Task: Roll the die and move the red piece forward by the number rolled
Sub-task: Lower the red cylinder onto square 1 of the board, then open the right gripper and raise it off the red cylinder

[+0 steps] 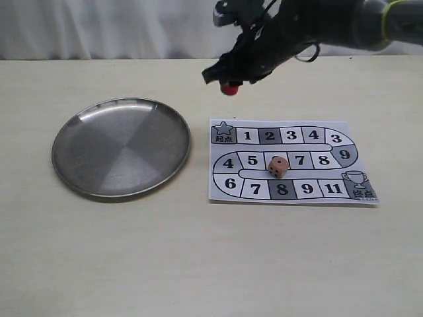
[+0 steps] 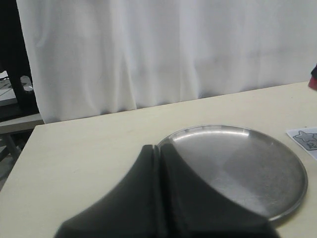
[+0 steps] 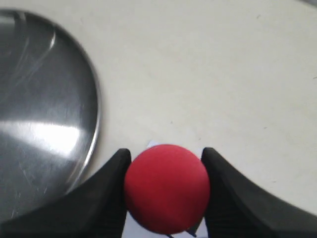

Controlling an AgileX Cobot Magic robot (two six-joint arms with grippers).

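The red piece [image 1: 229, 88] hangs in the air above the table, behind the board's start corner, with my right gripper [image 1: 228, 82] shut on it. From the right wrist it shows as a red disc [image 3: 166, 187] filling the gap between the black fingers [image 3: 106, 198]. The pale tan die [image 1: 278, 166] rests on the paper board [image 1: 288, 160], on the square between 5 and 7 in the middle row. My left gripper [image 2: 159, 148] is shut on nothing, its tips short of the steel plate and well above the table; it is out of the exterior view.
A round steel plate [image 1: 121, 146] lies left of the board, seen too as the plate [image 2: 247, 168] from the left wrist and as the plate [image 3: 44, 114] from the right wrist. A white curtain [image 2: 163, 49] hangs behind the table.
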